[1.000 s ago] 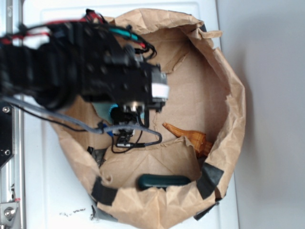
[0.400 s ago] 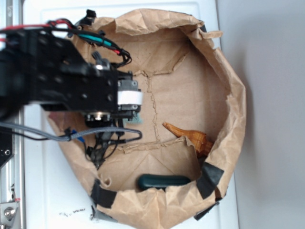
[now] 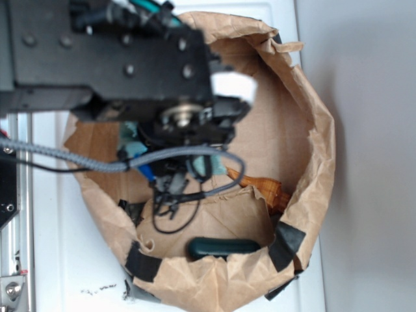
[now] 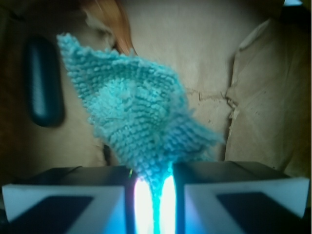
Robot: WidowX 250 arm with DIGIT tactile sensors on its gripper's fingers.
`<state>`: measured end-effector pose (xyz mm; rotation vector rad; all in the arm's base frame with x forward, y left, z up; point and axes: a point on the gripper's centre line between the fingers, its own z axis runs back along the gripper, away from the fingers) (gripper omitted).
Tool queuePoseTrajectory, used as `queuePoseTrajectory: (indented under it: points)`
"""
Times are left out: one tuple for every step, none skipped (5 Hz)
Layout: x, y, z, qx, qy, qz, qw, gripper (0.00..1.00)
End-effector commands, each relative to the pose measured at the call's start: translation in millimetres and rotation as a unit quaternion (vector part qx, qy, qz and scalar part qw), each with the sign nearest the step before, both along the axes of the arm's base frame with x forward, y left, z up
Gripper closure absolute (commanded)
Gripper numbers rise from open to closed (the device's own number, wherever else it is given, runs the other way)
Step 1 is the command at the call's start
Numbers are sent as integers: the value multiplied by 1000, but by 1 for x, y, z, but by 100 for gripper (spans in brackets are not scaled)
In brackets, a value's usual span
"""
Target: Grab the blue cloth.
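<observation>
While your wrist view is a bit blurry, you can see the claw (image 4: 155,195) pinched tight on the blue cloth (image 4: 139,114), its 2 jaws clamping a narrow bottom corner while the rest fans out above the brown paper bag (image 4: 263,97). From outside, your arm covers the upper left part of the bag (image 3: 312,117) on the white worktop (image 3: 58,260), with bits of teal (image 3: 133,148) peeking beneath it. You've also got a dark green handle (image 3: 224,247) and an orange-brown object (image 3: 266,190) lying inside.
</observation>
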<state>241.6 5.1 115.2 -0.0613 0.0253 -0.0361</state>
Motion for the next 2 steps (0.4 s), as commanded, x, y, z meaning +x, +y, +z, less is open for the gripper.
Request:
queuePoseTrajectory:
  points:
    - [24, 1, 62, -44, -40, 10, 998, 100]
    - [26, -3, 68, -29, -55, 1, 998, 100]
